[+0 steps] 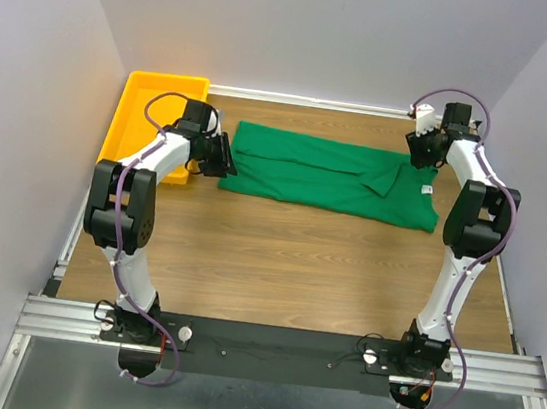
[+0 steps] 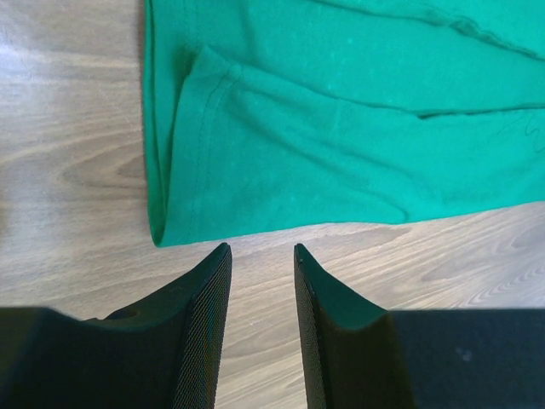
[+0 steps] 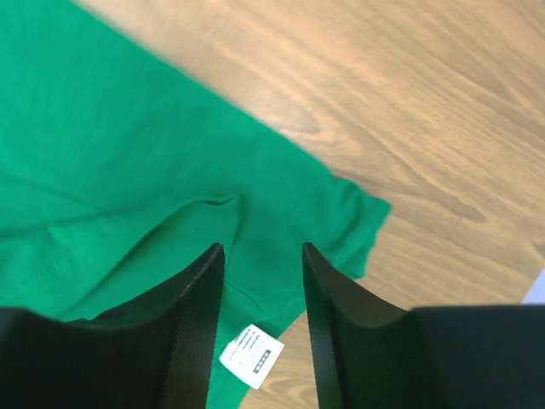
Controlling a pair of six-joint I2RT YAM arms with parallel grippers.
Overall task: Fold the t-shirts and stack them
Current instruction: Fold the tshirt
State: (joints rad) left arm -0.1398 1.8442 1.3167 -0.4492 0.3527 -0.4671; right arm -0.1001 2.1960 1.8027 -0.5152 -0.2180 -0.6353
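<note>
T-shirt (image 1: 328,176): flat on the far half of the table (image 1: 295,268), lying as a long strip.
Long axis: left to right, across both arms.
Direction: neck label (image 3: 251,356) end toward the right arm, opposite end toward the left.
Left gripper (image 2: 260,249): fingers parted, empty, just short of the left end's edge.
Right gripper (image 3: 262,247): fingers parted, empty, over the label end.
Judgement: each arm is nearer its own end.

two white arms (image 1: 154,159) with black joints, looping purple cables (image 1: 455,91), black jaws

Wood table (image 1: 287,257) (pale grey walls (image 1: 327,30)).
</note>
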